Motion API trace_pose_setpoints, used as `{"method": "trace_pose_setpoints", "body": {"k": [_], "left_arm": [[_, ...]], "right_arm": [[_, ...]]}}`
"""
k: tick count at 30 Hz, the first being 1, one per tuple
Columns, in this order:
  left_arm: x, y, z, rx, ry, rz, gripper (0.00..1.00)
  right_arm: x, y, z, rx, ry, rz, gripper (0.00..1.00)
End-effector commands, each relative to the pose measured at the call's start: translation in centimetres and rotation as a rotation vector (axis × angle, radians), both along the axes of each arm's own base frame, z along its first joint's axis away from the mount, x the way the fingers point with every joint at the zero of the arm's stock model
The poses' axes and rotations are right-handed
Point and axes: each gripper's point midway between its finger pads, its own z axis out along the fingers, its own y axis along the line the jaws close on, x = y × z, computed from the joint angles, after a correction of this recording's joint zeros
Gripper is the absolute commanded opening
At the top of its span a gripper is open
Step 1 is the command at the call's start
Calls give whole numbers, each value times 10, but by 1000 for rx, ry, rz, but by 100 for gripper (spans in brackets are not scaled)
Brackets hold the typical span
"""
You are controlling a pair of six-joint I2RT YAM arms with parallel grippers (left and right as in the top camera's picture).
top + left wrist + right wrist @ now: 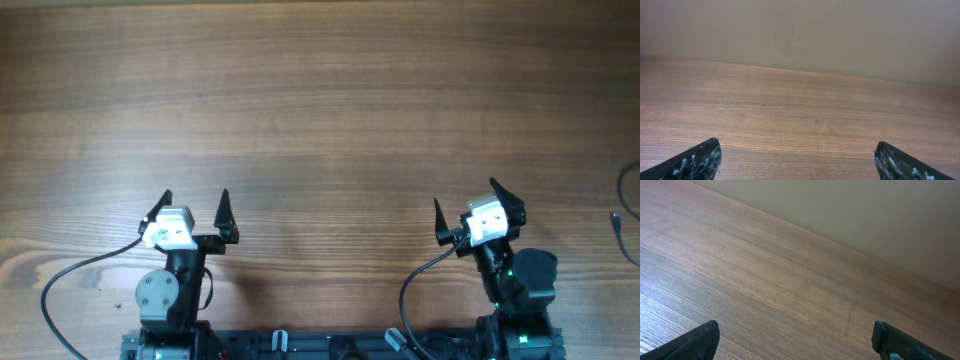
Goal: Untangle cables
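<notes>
Only thin dark strands of the cables (624, 232) show, curving along the far right edge of the wooden table (320, 100) in the overhead view; most of them run out of frame. My left gripper (195, 203) sits near the front left, open, with nothing between its fingers. My right gripper (465, 200) is at the front right, also open and empty, well left of the strands. Both wrist views show only bare wood between the spread black fingertips of the left gripper (796, 150) and the right gripper (795, 330); no cables appear there.
Thicker black arm cables loop on the table beside each base, one at the left (60, 285) and one at the right (405, 290). A plain beige wall (800, 35) rises behind the table's far edge.
</notes>
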Motion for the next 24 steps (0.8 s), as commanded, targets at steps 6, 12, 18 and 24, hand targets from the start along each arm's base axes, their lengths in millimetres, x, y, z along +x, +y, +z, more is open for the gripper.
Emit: {"method": "trace_pose_setpoints", "body": {"k": [6, 12, 18, 24], "left_arm": [[0, 0, -1, 18, -2, -8, 100], [0, 0, -1, 18, -2, -8, 100], [0, 0, -1, 18, -2, -8, 100], [0, 0, -1, 18, -2, -8, 100]], "right_arm": [[0, -2, -5, -22, 8, -7, 100], [0, -2, -1, -22, -10, -8, 100], [-4, -2, 26, -16, -130, -9, 100], [-8, -2, 41, -13, -194, -10, 100]]}}
